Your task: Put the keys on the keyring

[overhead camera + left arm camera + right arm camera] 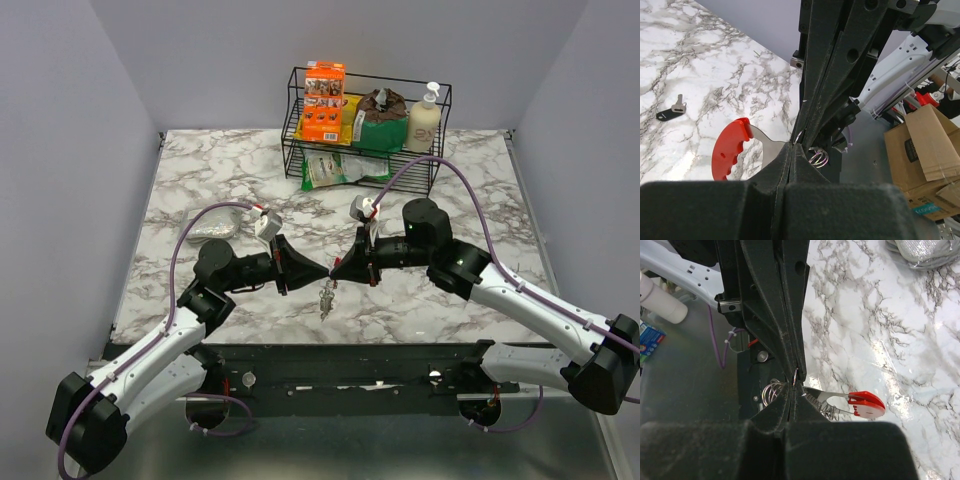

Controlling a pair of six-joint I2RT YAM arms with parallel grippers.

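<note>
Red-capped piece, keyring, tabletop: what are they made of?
Red-capped piece: matte red plastic by its moulded ridges, on a bright blade, likely steel. Keyring: thin shiny wire coils, probably steel. Tabletop: glossy marble pattern with glare; stone or laminate, can't tell.

Silver key on tabletop, keyring aloft

Left arm and right arm stretched inward, wrists level, both jaws pinched closed, tips meeting

keyring mostly hidden, keys too small in top cam
</note>
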